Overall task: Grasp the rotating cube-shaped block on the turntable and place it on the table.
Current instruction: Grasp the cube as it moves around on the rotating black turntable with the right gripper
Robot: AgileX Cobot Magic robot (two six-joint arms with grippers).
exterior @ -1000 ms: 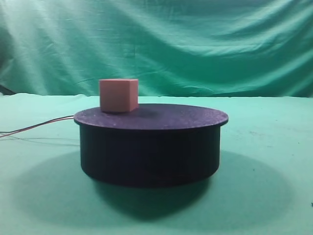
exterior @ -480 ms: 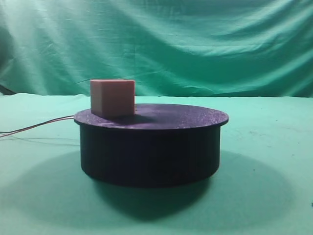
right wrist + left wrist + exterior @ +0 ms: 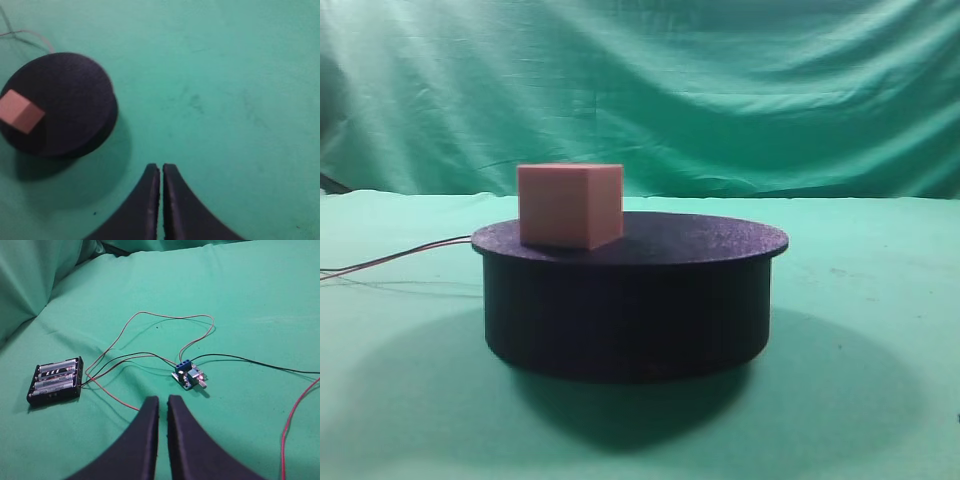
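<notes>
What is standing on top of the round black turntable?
Only a small pinkish-orange cube-shaped block stands on the round black turntable, near its left edge. The cube's underside is hidden.

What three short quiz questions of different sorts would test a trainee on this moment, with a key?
1. True or false: the cube-shaped block already lies on the table.
2. In the right wrist view, the right tool is: A) over the turntable, B) over bare cloth beside it, C) gripping the block.
3. Which powered item lies left of the small circuit board in the left wrist view?

Key: 1 false, it sits on the turntable. 2 B. 3 The battery holder, ahead of the left tool.
</notes>
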